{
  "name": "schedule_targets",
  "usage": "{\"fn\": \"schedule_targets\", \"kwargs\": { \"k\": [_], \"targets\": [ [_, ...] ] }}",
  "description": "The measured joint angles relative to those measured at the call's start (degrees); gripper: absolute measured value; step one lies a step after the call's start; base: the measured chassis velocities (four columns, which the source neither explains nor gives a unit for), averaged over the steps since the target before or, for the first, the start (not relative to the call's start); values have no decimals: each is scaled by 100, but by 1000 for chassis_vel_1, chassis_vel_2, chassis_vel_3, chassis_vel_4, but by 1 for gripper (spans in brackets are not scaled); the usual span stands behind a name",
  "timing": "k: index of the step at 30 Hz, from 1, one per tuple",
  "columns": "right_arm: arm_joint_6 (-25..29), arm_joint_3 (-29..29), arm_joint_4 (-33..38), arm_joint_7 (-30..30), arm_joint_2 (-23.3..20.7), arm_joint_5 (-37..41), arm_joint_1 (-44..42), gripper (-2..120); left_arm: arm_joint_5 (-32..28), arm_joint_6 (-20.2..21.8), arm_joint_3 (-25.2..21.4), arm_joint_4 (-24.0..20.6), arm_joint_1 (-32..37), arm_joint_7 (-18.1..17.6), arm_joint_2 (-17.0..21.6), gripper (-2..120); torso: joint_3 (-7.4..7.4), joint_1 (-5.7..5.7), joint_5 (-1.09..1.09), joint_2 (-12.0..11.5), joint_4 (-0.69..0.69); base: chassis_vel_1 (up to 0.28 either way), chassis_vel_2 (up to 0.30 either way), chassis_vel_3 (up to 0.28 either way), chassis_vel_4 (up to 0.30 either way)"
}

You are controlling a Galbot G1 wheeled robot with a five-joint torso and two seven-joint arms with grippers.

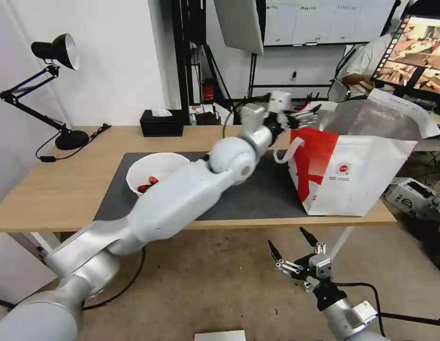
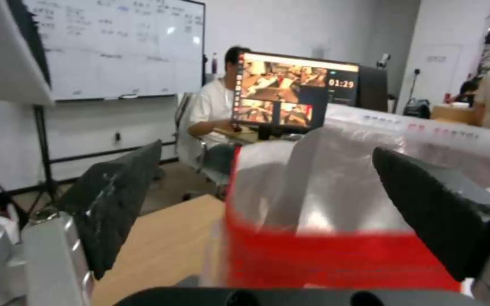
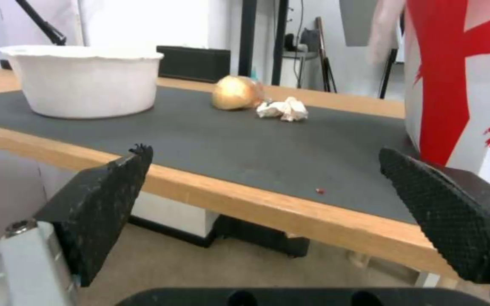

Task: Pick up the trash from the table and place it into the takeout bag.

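Observation:
The takeout bag (image 1: 352, 166) stands open at the right end of the table (image 1: 63, 199), its foil lining showing. My left arm reaches across the dark mat (image 1: 257, 194), and my left gripper (image 1: 302, 117) hovers open at the bag's near rim with nothing in it; the left wrist view has the bag (image 2: 324, 238) just ahead between the open fingers. A white bowl (image 1: 156, 175) with red shells sits on the mat's left part. My right gripper (image 1: 295, 248) is held open in front of the table's front edge. From there I see the bowl (image 3: 83, 80), a beige wrapped ball (image 3: 236, 92) and a crumpled tissue (image 3: 283, 109).
A black tissue box (image 1: 161, 123) and a black desk lamp (image 1: 54, 52) stand along the table's back. A small red crumb (image 3: 319, 191) lies on the mat near the front edge. A monitor (image 1: 414, 52) sits behind the bag, and a box (image 1: 409, 192) lies on the floor to the right.

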Motion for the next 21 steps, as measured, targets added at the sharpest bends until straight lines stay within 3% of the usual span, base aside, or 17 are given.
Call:
{"fn": "schedule_targets", "kwargs": {
  "k": [9, 12, 21],
  "targets": [
    [1, -2, 84, 20, -9, 34, 18, 100, 391, -112, -724, -978, 1117, 26, 945, 100, 0, 0, 0, 0, -1, 0, 0, 0, 0],
    [2, -56, 104, 21, 8, 32, 44, 100, 624, -227, -1158, -1358, 1868, 110, 1309, 100, 0, 0, -1, 0, 1, 0, 0, 0, 0],
    [2, -143, 123, 26, 15, 16, 79, 100, 1235, -588, -2392, -1988, 3579, 301, 1740, 100, -1, 0, 2, 0, -1, 0, 0, 0, 0]
  ]
}}
